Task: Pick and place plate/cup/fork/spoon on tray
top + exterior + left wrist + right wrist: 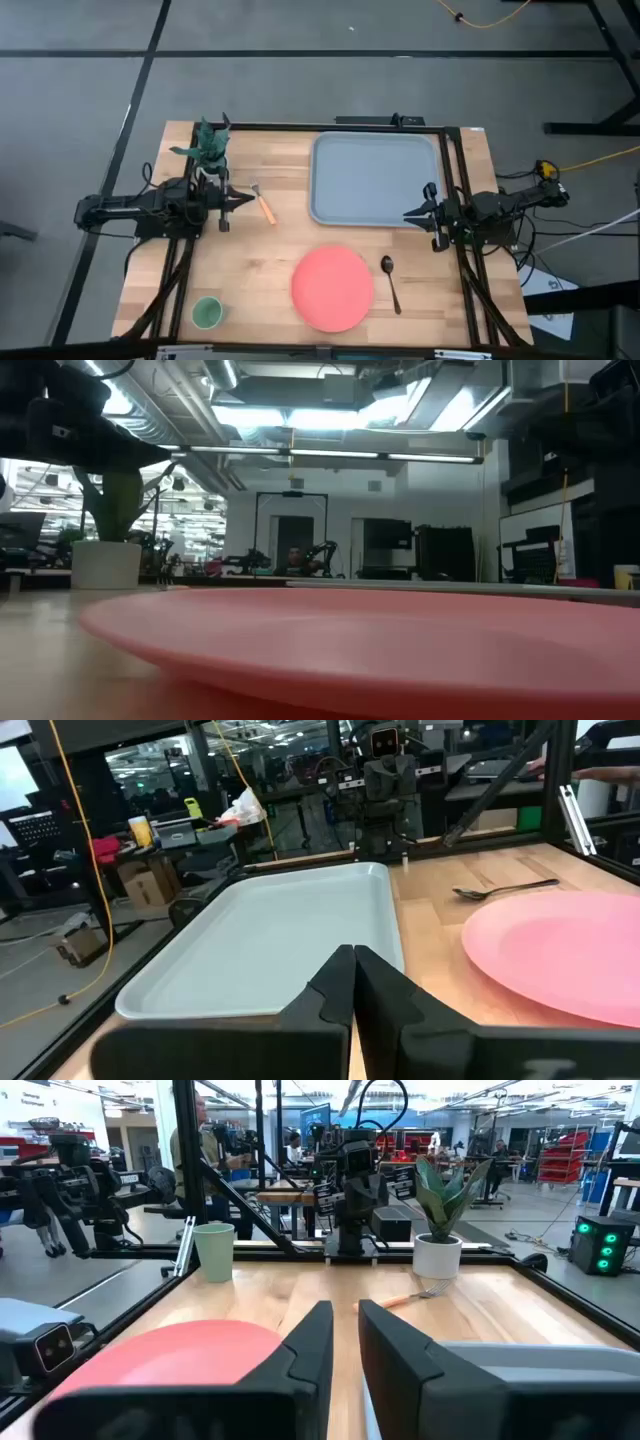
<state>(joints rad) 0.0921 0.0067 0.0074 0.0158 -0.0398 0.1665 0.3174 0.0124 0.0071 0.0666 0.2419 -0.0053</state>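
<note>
The coral-pink plate [332, 288] lies flat near the table's front edge, and it fills the foreground of the low view [380, 645]. The dark spoon [390, 283] lies just right of it. The light green cup [207, 313] stands at the front left. The orange-handled fork [263, 205] lies left of centre. The grey-blue tray [375, 180] sits at the far right, with nothing on it. My left gripper [240, 203] is shut and empty, level, just left of the fork. My right gripper [408, 213] hovers at the tray's near right corner, with a narrow gap between its fingers and nothing in it.
A dark green plant figure in a white pot [210, 150] stands at the far left, behind my left gripper. Black frame rails [455, 180] run along the table's sides. Bare wood [270, 250] lies between the fork, plate and cup.
</note>
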